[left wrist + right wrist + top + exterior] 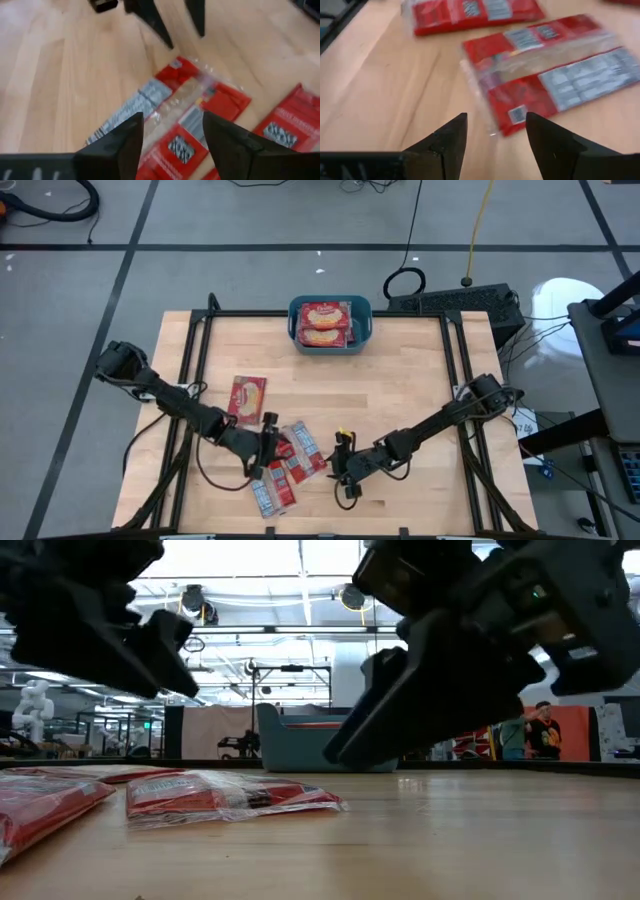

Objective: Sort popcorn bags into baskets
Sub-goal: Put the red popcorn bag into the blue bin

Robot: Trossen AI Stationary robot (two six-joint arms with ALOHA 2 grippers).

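Popcorn bags [283,465] lie loose near the table's front edge, backs up, with both the left gripper [270,442] and right gripper [343,465] spread open right beside them, empty. Farther back one bag [247,398] lies alone, and the teal basket [362,330] holds two, presumably sorted.

A wooden table [400,410] is carrying a teal basket [330,340] at its far edge, one bag [247,398] alone, and a bag cluster [288,467] near the front.

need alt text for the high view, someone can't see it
Two dark arms reach toward scattered popcorn bags near the wooden table's front edge: left gripper over them, right gripper beside them. A teal basket at the back holds two bags.
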